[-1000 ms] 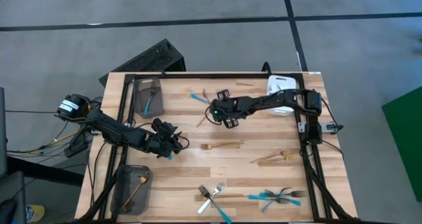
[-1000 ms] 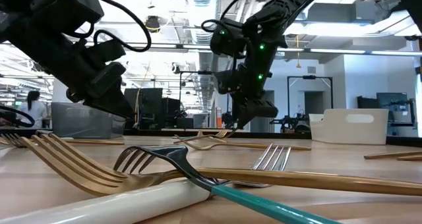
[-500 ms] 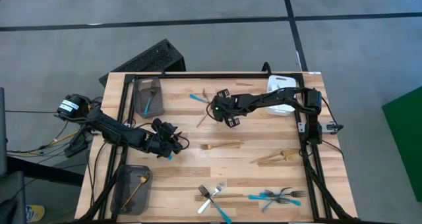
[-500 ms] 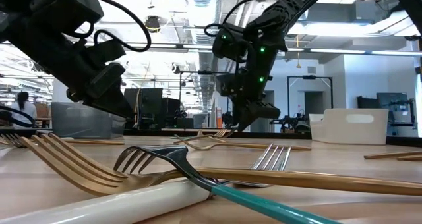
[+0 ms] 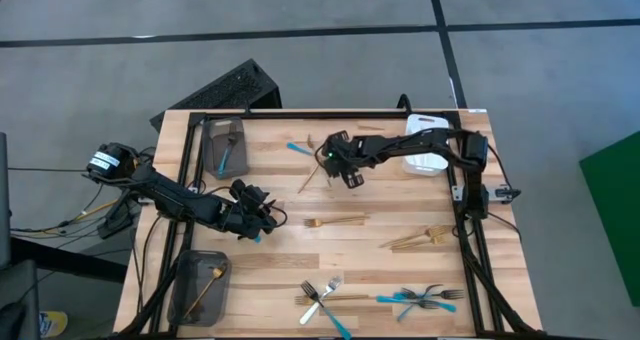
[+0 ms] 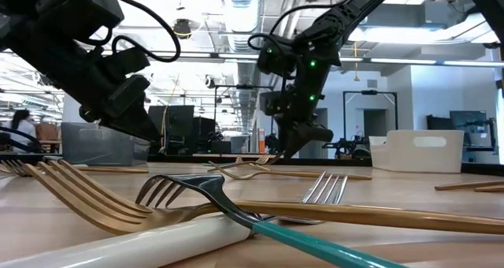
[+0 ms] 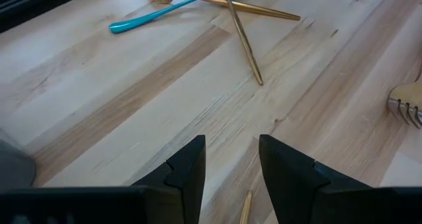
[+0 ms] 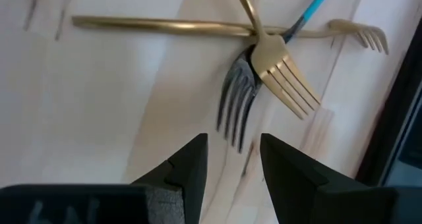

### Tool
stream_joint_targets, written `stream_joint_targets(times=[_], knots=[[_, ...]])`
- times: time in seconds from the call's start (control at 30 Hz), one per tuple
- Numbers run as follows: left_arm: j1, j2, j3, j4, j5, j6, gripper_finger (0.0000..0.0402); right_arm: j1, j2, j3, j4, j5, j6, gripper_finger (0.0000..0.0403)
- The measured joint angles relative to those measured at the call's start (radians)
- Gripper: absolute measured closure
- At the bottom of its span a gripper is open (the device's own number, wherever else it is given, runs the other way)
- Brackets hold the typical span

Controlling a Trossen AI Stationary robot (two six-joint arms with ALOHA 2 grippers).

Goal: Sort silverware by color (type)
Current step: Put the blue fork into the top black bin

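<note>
Hovering my right gripper [image 8: 229, 159], fingers apart and empty, over crossed forks [image 8: 264, 59] near the table's far edge; left gripper [image 7: 231, 165] waits mid-left, also parted, holding nothing.

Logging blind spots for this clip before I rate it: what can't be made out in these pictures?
- Left hand: high view, too small to tell whether the teal piece at it is held.
- Grey tray's contents: high view, too small to type.
- Turquoise-handled fork: right wrist view, handle crossed by gold forks, cut off by the edge.
- White tray: low view, its wall hides the inside.
</note>
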Motion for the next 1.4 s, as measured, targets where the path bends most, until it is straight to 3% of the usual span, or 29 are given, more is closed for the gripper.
stream_joint_targets(times=[0.2,0.47,0.7,1.1,1.4], knots=[[0.0,0.0,0.0,0.0,0.0,-0.001,0.0272,-0.064,0.0,0.0,0.008,-0.093,-0.046,0.0246],[0.0,0.0,0.0,0.0,-0.005,0.0,0.0272,-0.072,0.0,0.0,0.025,-0.218,-0.11,0.0288],[0.0,0.0,0.0,0.0,0.0,-0.001,0.0272,-0.061,0.0,0.0,0.05,-0.223,-0.163,0.0311],[0.0,0.0,0.0,0.0,0.007,-0.009,0.0272,-0.047,-0.002,0.001,0.022,-0.222,-0.024,0.0392],[0.018,0.0,0.0,0.002,-0.057,-0.033,0.0272,-0.006,-0.035,0.002,-0.073,-0.221,0.325,0.0389]])
